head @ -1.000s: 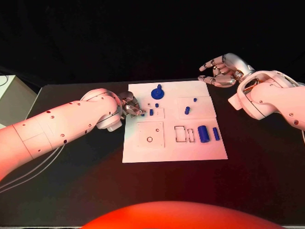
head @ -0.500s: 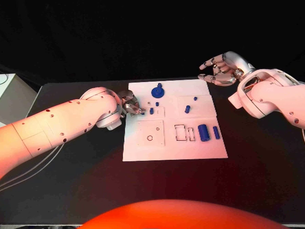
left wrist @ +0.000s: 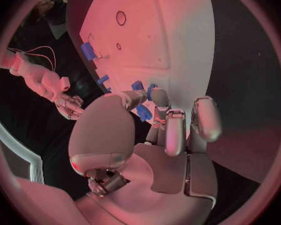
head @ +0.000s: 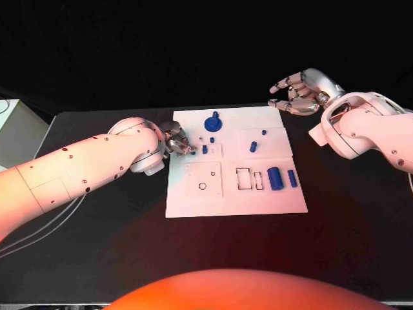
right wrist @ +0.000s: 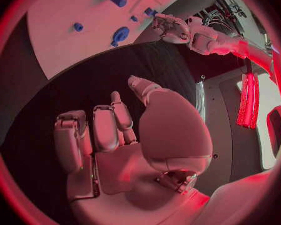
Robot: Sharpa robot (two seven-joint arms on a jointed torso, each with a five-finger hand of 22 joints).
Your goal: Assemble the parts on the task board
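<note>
The white task board (head: 234, 194) lies mid-table. On it are a round blue part (head: 213, 124), small blue pegs (head: 253, 147) and two blue cylinders (head: 275, 179) near its right side. My left hand (head: 177, 141) sits at the board's left edge. Its thumb and a finger pinch a small blue part (left wrist: 142, 112) close to two standing pegs (left wrist: 137, 85). My right hand (head: 299, 93) hovers beyond the board's far right corner, fingers apart and loosely curled, holding nothing. The board (right wrist: 84, 15) and the round part (right wrist: 120, 35) lie ahead of my right hand (right wrist: 115, 135).
A pale box (head: 2, 132) stands off the table's left edge. The black table (head: 104, 213) surrounds the board. Outlined slots and a small hole (head: 202, 187) mark the board's near half.
My right hand has stayed still. My left hand stays at the board's left edge, barely moved.
</note>
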